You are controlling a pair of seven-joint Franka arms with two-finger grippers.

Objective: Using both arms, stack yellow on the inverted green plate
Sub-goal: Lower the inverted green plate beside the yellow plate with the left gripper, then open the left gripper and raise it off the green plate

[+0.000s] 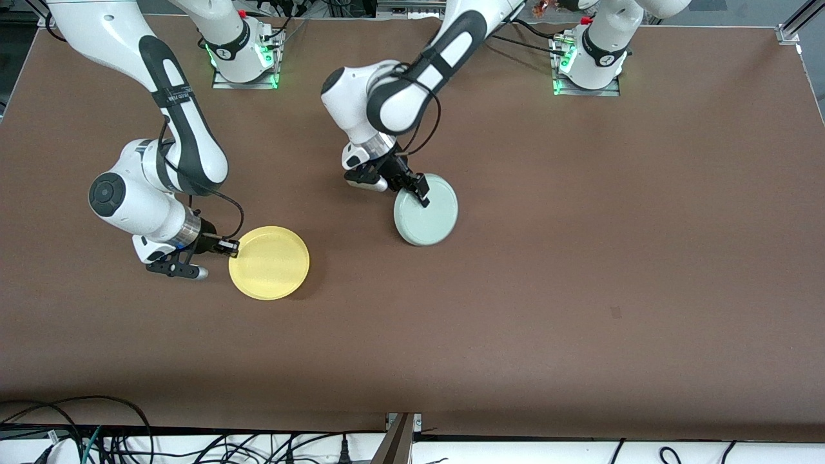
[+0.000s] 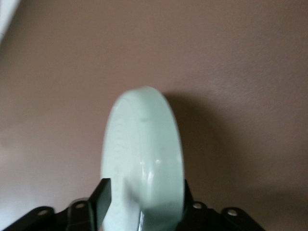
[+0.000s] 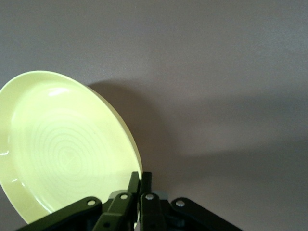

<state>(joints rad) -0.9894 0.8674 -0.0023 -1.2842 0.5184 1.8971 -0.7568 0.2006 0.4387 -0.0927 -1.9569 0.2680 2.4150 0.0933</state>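
Note:
The yellow plate (image 1: pixel 271 263) is toward the right arm's end of the table, hollow side up. My right gripper (image 1: pixel 231 248) is shut on its rim at the edge toward the right arm's end. In the right wrist view the plate (image 3: pixel 62 149) shows its ringed hollow, with the gripper (image 3: pixel 140 180) pinching the rim. The green plate (image 1: pixel 428 212) is near the table's middle, smooth underside up and slightly tilted. My left gripper (image 1: pixel 422 190) is opening at its rim. In the left wrist view the green plate (image 2: pixel 144 144) stands edge-on between the jaws of the gripper (image 2: pixel 144 192).
The brown table (image 1: pixel 580 258) holds nothing else. Both arm bases stand along its edge farthest from the front camera. Cables and a white ledge run along its nearest edge.

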